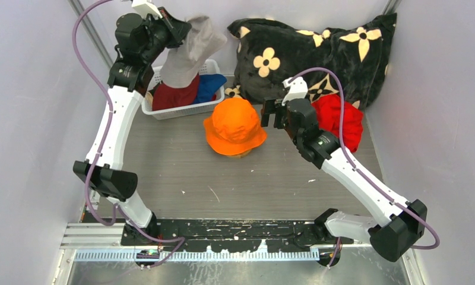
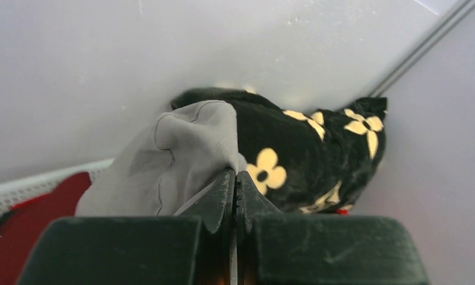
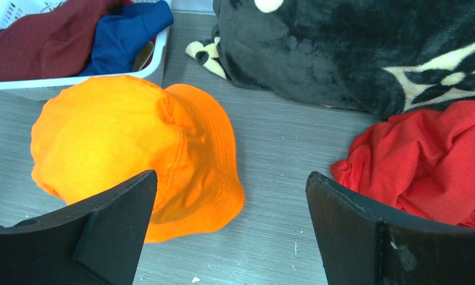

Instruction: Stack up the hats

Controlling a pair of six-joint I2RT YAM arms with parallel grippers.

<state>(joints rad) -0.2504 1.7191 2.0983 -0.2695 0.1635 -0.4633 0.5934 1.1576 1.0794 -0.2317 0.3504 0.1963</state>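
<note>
The grey hat (image 1: 190,50) hangs in the air over the far left corner, above the basket (image 1: 181,110). The left gripper (image 1: 179,29) has it by the fabric. In the left wrist view that gripper (image 2: 235,178) has its fingers pressed flat together with no gap, and the grey hat (image 2: 181,154) bunches out from just behind the tips.

The orange hat (image 1: 235,126) sits crown up near the middle of the table (image 1: 181,178), just in front of the basket's right corner. The right gripper (image 1: 272,113) hovers just beside it on the right, jaws spread wide and holding nothing. From the right wrist, the orange hat (image 3: 122,142) lies ahead of the left finger and the bright red hat (image 3: 425,160) ahead of the right one, with bare table between them under the gripper (image 3: 229,177).

In the white basket (image 3: 75,83) lie two more hats, crumpled together: the dark red hat (image 1: 174,95) on the left and the blue hat (image 1: 210,86) on the right, touching each other.

The bright red hat (image 1: 339,122) lies in a heap on the right side of the table, against the foot of the cushion (image 1: 318,53). The cushion is black with cream flowers and leans on the back wall.
</note>
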